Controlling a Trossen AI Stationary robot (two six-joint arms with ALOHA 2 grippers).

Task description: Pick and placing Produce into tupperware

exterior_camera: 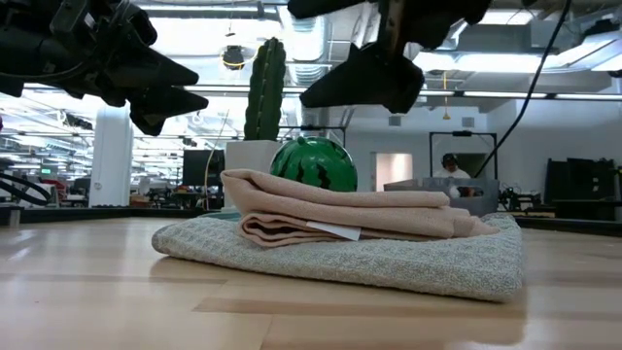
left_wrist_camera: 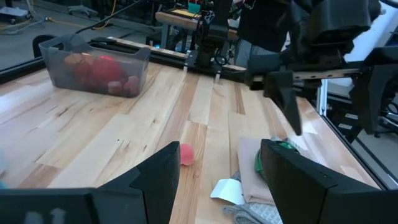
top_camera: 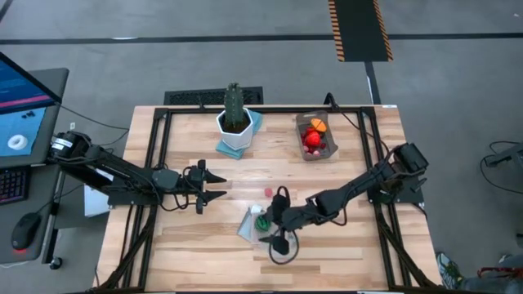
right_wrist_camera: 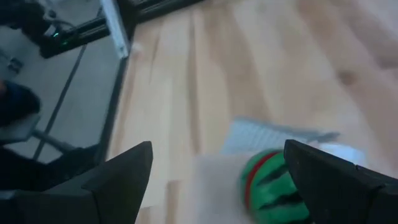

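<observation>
Left gripper hangs partly open and empty over the surface, left of center. Right gripper is spread wide just above the green striped melon, holding nothing; the melon sits on a folded cloth. A small pink berry lies nearby. Tub at back right holds red and orange produce, right of the cactus.
</observation>
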